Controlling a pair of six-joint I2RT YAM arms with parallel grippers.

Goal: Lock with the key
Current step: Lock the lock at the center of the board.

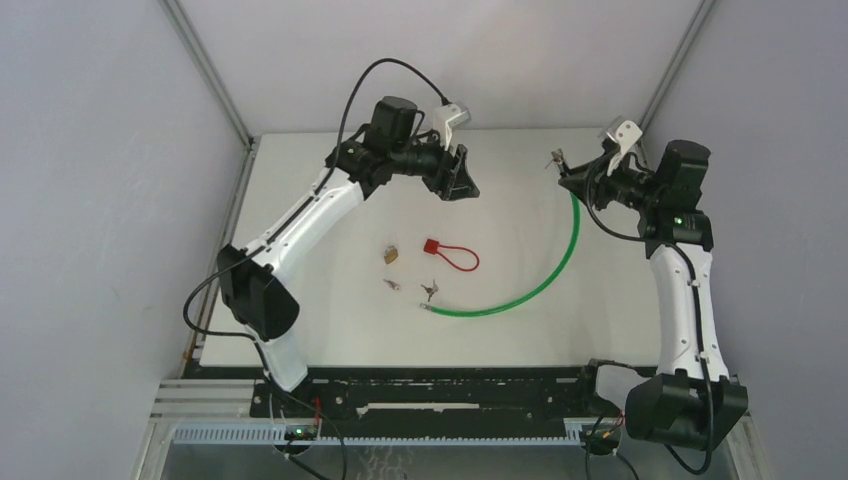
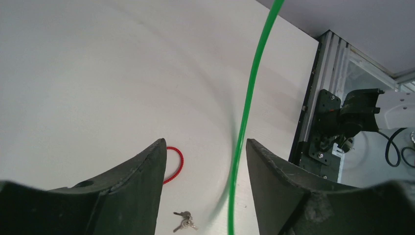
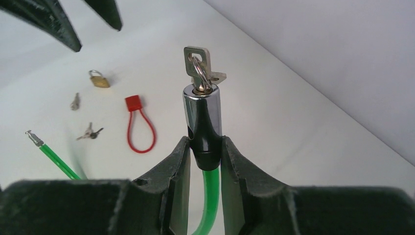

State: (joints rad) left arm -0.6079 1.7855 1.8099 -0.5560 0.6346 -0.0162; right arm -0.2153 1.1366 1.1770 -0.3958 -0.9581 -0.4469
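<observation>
My right gripper (image 3: 204, 144) is shut on the black-and-chrome cylinder of the green cable lock (image 3: 203, 117), holding it upright above the table. A key (image 3: 198, 63) on a ring sticks out of the cylinder's top. The green cable (image 1: 560, 270) curves through the air from that gripper (image 1: 575, 182), and its free metal tip (image 3: 34, 138) hangs above the table. My left gripper (image 1: 455, 180) hovers to the left of the lock, open, with nothing between its fingers (image 2: 147, 171). In the left wrist view the cable (image 2: 249, 98) shows beyond the gap.
A red cable lock (image 1: 450, 252), a small brass padlock (image 1: 391, 255), a single key (image 1: 392, 284) and a pair of keys (image 1: 429, 291) lie mid-table. Grey walls close in the back and sides. The arm bases and rail (image 1: 440, 400) run along the near edge.
</observation>
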